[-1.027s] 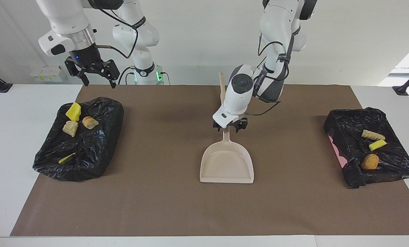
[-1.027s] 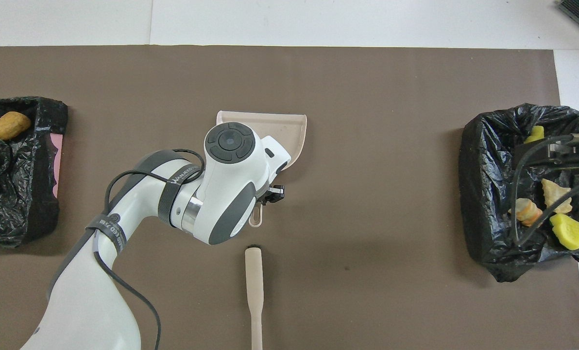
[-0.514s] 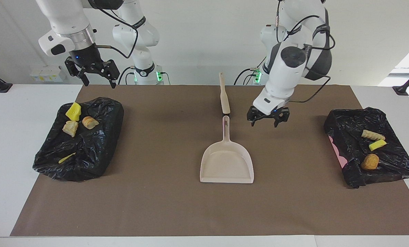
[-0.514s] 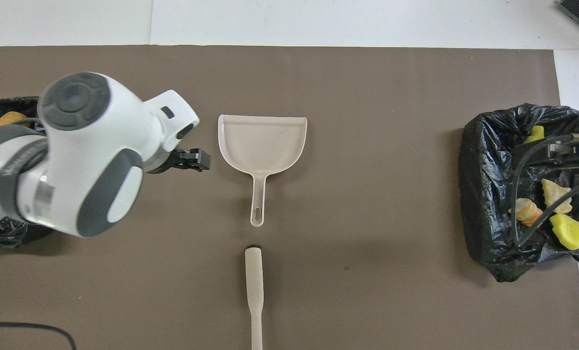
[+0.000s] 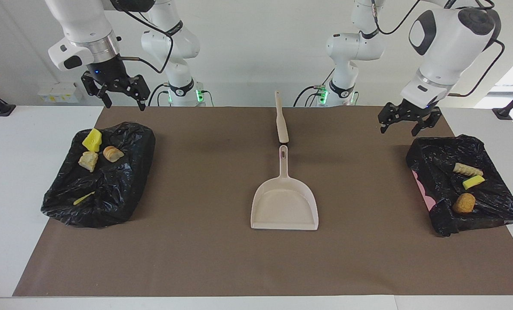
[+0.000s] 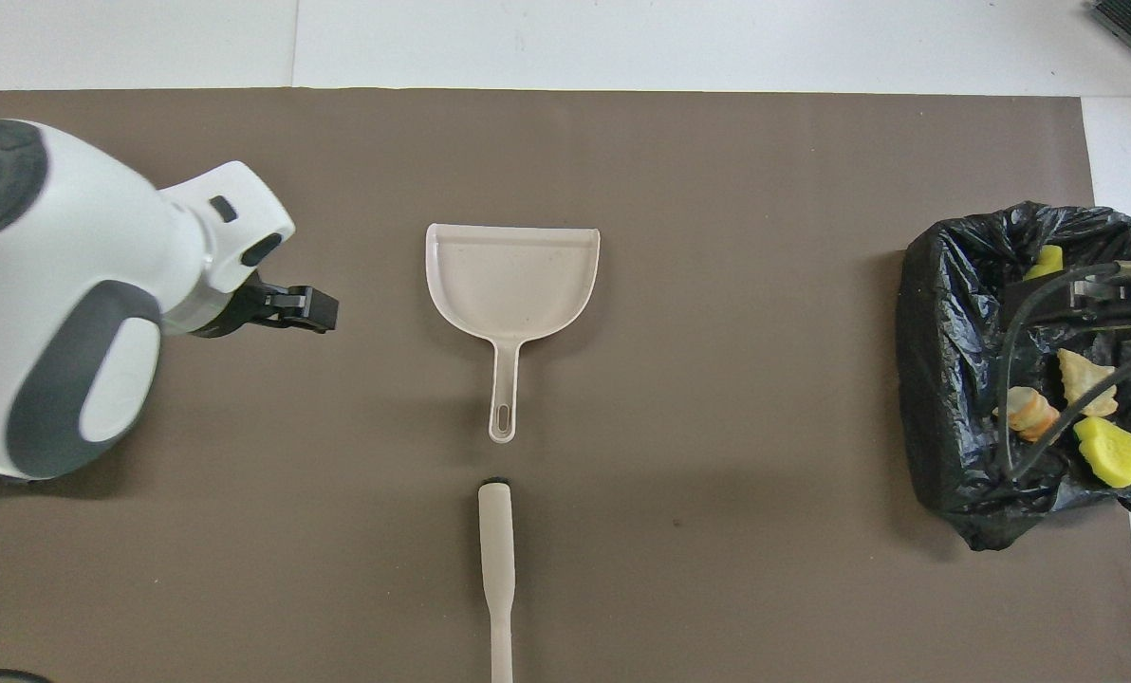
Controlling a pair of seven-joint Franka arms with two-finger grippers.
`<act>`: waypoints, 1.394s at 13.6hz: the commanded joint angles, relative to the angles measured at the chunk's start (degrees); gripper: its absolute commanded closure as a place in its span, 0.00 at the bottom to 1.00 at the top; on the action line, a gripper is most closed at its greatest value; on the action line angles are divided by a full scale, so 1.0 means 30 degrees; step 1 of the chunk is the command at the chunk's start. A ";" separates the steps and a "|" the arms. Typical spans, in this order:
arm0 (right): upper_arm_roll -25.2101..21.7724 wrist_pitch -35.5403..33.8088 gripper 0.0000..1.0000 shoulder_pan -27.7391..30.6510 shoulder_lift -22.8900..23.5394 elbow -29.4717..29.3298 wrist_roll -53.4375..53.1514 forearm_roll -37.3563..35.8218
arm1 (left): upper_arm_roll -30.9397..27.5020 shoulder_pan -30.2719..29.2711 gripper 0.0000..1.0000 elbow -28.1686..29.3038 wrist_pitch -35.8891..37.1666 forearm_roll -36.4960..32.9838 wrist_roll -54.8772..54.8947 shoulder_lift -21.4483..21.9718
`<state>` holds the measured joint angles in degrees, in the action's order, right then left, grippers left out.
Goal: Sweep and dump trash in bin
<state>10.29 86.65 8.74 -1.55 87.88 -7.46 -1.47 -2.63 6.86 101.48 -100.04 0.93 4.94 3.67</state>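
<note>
The beige dustpan point(image 5: 284, 202) point(image 6: 513, 285) lies flat on the brown mat, with its handle pointing toward the robots. Trash chunks lie in two black-bagged bins. A yellow chunk point(image 5: 92, 140), a tan one point(image 5: 88, 160) and an orange-brown one point(image 5: 112, 153) are in the bin point(image 5: 110, 202) at the right arm's end. A tan piece point(image 5: 467, 169), a green-and-yellow one point(image 5: 473, 182) and an orange-brown one point(image 5: 463, 203) are in the bin point(image 5: 424, 159) at the left arm's end. My left gripper point(image 5: 409, 122) point(image 6: 324, 311) hangs open and empty beside that bin. My right gripper point(image 5: 116, 92) waits open above the other bin.
A beige brush handle point(image 5: 280, 118) point(image 6: 496, 550) lies on the mat just nearer to the robots than the dustpan's handle, in line with it. A pink edge point(image 5: 421, 185) shows under the bag at the left arm's end. White table borders the mat.
My left gripper has left the dustpan's handle, risen and swung toward the left arm's end of the table. The dustpan stays put. The right arm has not moved.
</note>
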 commanded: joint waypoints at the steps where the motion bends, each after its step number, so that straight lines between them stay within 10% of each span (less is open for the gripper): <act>1: 0.0143 -0.0085 0.00 0.0280 -0.0422 0.0443 -0.0121 0.0081 | 0.0174 -0.0702 0.00 -0.1211 0.1115 -0.0193 0.0256 0.0302; 8: 0.0143 -0.0085 0.00 0.0280 -0.0422 0.0443 -0.0121 0.0081 | 0.0144 -0.1319 0.00 -0.4527 0.3962 -0.0280 0.1341 -0.0695; 19: 0.0143 -0.0085 0.00 0.0280 -0.0422 0.0443 -0.0121 0.0081 | 0.0232 -0.1318 0.00 -0.3943 0.4373 -0.0281 0.1049 -0.0227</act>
<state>10.29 86.65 8.74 -1.55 87.88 -7.46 -1.47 -2.20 3.47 90.70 -87.99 0.87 8.09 3.29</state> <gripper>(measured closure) 0.000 0.000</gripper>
